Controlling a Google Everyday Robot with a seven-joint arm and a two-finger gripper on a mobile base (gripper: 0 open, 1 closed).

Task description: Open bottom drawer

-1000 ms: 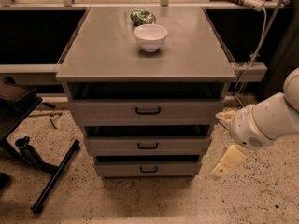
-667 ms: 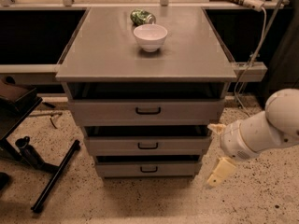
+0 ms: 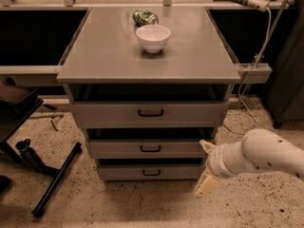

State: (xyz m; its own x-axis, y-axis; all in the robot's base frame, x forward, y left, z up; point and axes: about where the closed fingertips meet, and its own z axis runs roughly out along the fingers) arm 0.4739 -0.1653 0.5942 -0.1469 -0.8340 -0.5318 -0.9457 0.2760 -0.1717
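Observation:
The bottom drawer (image 3: 151, 172) is the narrowest grey front, lowest of three, with a small black bar handle at its centre. It sits pushed in under the mid-sized drawer (image 3: 150, 148). My gripper (image 3: 206, 167) is at the drawer's right end, low near the floor, on a white arm coming in from the right. Its two cream fingers are spread apart, one (image 3: 207, 145) at the middle drawer's right edge, the other (image 3: 205, 185) just below the bottom drawer's right corner. It holds nothing.
The widest drawer (image 3: 150, 112) is at the top under the grey cabinet top (image 3: 104, 56), which carries a white bowl (image 3: 152, 37) and a green can (image 3: 145, 17). A black stand leg (image 3: 57, 179) lies on the floor at left. A cable (image 3: 249, 75) hangs at right.
My arm and gripper have moved left and down, from beside the cabinet's right side toward the right end of the bottom drawer. The drawers have not moved.

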